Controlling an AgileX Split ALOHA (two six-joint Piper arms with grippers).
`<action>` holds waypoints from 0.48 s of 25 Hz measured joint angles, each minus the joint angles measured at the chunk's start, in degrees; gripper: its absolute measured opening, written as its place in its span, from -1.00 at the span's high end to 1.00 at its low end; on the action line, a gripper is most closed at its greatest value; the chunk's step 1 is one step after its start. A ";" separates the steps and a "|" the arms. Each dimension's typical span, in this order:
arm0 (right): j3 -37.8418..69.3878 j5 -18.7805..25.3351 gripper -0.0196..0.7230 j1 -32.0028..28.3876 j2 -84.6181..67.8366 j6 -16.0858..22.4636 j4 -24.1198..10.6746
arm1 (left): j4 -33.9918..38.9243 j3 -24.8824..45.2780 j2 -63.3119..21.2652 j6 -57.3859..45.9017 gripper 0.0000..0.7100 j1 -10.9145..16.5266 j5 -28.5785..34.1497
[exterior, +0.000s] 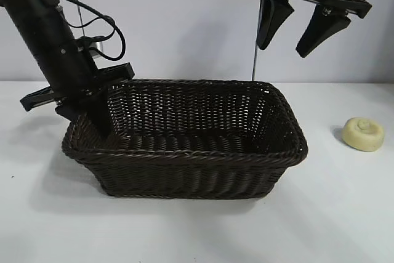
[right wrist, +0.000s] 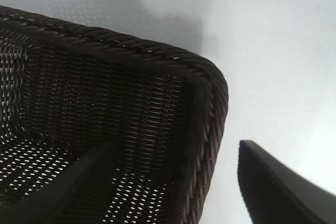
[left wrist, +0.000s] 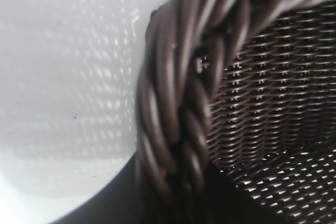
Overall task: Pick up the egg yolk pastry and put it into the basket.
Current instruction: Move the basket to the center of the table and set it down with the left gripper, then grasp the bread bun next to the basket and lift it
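Note:
The egg yolk pastry [exterior: 363, 133], a small pale yellow round bun, lies on the white table to the right of the basket. The dark woven basket [exterior: 184, 177] stands mid-table and holds nothing. My left gripper [exterior: 87, 124] is at the basket's left end. One finger reaches down inside the wall, and the braided rim [left wrist: 173, 77] runs between the jaws, so it is shut on the rim. My right gripper [exterior: 282, 50] hangs open and empty high above the basket's right end [right wrist: 131, 43], well above and left of the pastry.
The white table [exterior: 345, 214] spreads around the basket, with a pale wall behind. A thin vertical rod [exterior: 253, 60] stands behind the basket's far right corner. Cables hang from the left arm.

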 joint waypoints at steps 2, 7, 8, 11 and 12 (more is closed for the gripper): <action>0.00 0.00 -0.39 0.00 0.00 0.00 0.00 | 0.00 0.00 -2.54 0.05 -0.56 0.24 0.45; 0.00 0.12 -0.39 0.00 0.00 0.00 0.00 | 0.14 0.00 -9.89 0.05 -0.58 1.47 1.49; 0.00 0.12 -0.39 0.00 0.00 0.00 0.00 | 0.16 0.00 -11.25 0.05 -0.58 1.47 1.55; 0.00 0.73 -0.39 0.00 0.00 0.01 0.00 | -1.89 0.43 -14.24 -0.14 -0.58 1.47 1.32; 0.00 0.99 -0.39 0.00 0.00 0.01 0.00 | -2.93 1.14 -15.14 -0.22 -0.58 1.47 0.67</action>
